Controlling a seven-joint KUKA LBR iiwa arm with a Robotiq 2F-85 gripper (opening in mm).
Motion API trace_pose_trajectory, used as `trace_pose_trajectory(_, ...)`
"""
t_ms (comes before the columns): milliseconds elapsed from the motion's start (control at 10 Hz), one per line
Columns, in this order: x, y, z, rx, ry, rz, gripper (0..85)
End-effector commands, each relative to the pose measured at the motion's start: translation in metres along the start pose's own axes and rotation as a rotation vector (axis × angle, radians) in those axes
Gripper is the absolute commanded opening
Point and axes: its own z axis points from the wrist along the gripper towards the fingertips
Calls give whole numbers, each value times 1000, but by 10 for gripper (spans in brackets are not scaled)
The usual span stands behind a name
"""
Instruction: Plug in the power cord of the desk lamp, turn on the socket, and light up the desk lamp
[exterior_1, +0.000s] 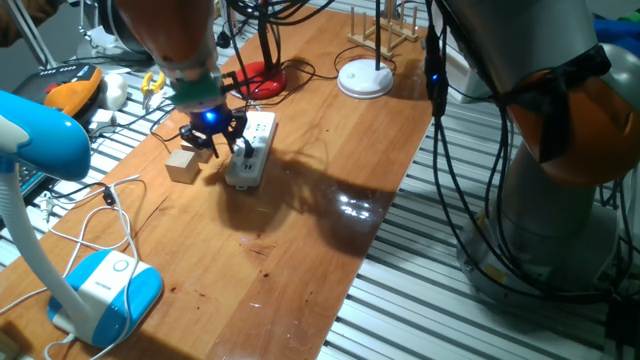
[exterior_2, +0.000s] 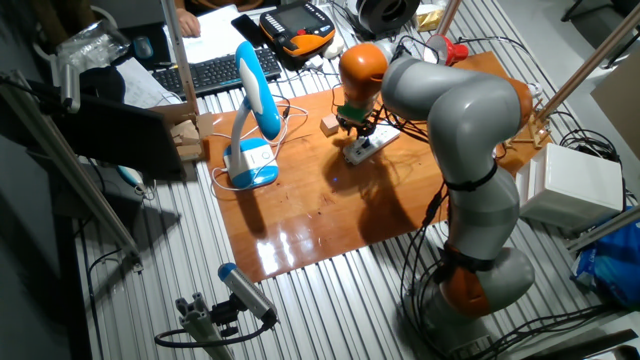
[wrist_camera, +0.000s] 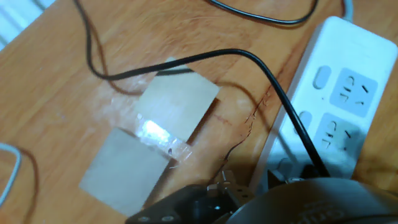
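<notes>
1. A glossy wooden table sits over ribbed metal flooring.
2. The gripper hovers at the near end of the socket; whether its fingers grip anything, I cannot tell.
3. The thin black cord crosses the smooth white socket and could snag.
4. The lamp, with its flat red base, stands just beyond.

Bright overhead light, glare on table, hand view blurred
</notes>
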Motion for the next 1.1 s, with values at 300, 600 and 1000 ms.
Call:
trace_pose_trajectory(300,1,-4,4,12,-18,3,340)
trace_pose_trajectory(600,1,-6,4,22,-29,4,340)
trace_pose_trajectory(1000,3,-3,6,22,-46,16,340)
